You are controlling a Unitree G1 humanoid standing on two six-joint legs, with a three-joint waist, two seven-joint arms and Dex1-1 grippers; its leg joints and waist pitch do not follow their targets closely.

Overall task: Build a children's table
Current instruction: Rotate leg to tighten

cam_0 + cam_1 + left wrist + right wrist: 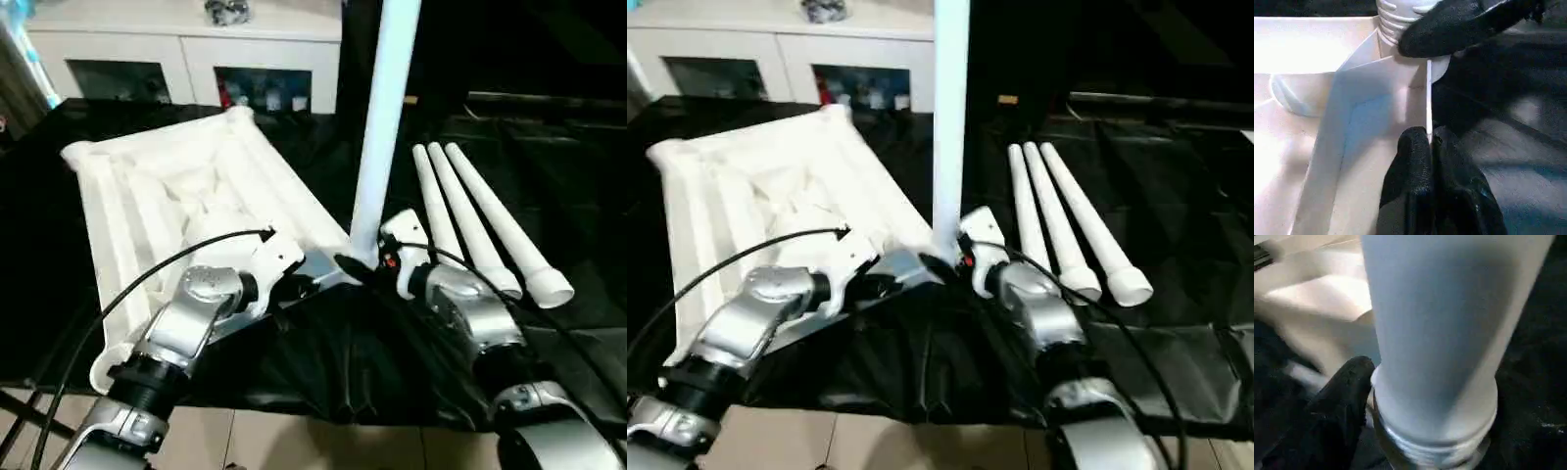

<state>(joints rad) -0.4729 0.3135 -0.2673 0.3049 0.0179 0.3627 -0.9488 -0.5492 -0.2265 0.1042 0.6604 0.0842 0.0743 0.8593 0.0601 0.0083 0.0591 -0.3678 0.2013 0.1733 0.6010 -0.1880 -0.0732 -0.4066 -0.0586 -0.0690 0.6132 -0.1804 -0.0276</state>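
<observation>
White cabinet with glass doors at back; black cloth over worktop; pale floor below.

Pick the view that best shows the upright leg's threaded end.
Left wrist view: the leg's ribbed end sits at the tabletop corner. Right wrist view shows it too close; eye views show mostly the shaft.

A black-draped table carries the upturned white tabletop — and 3 loose legs beside it.

White tapered leg: held upright, its ribbed threaded end lowest. One black finger is pressed against that end at 9 o'clock. White tabletop: seen behind, toward 10 o'clock.
</observation>
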